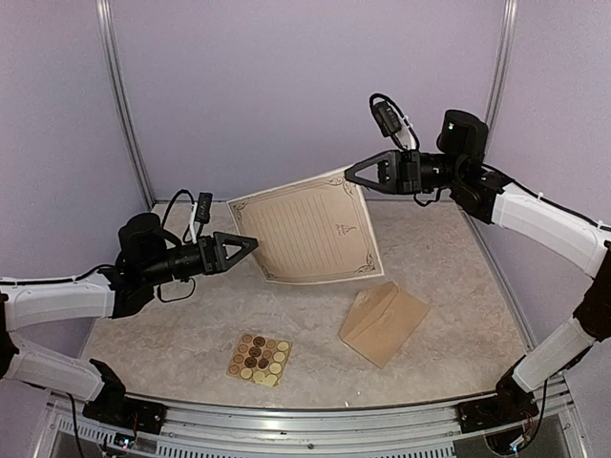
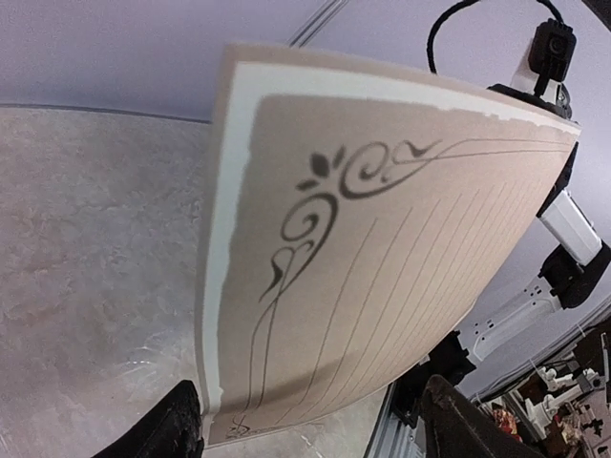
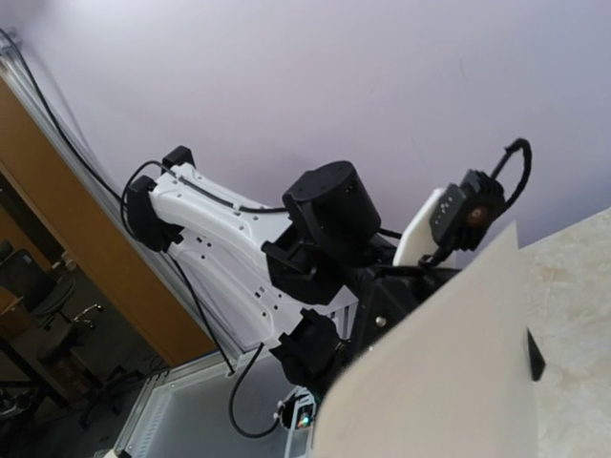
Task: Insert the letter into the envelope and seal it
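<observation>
The letter (image 1: 307,232), cream with a dark ornate border and ruled lines, hangs tilted in the air above the table. My right gripper (image 1: 349,174) is shut on its upper right corner. In the right wrist view only its plain white back (image 3: 449,382) shows. My left gripper (image 1: 254,244) is at the sheet's lower left edge and stands open. In the left wrist view the letter (image 2: 382,248) curves between the two black fingertips (image 2: 174,427), which are wide apart. The tan envelope (image 1: 384,322) lies flat on the table to the right, apart from both grippers.
A small tan sheet of round stickers (image 1: 259,358) lies near the front of the table, left of the envelope. Lilac walls close in the back and sides. A metal rail (image 1: 305,420) runs along the near edge between the arm bases.
</observation>
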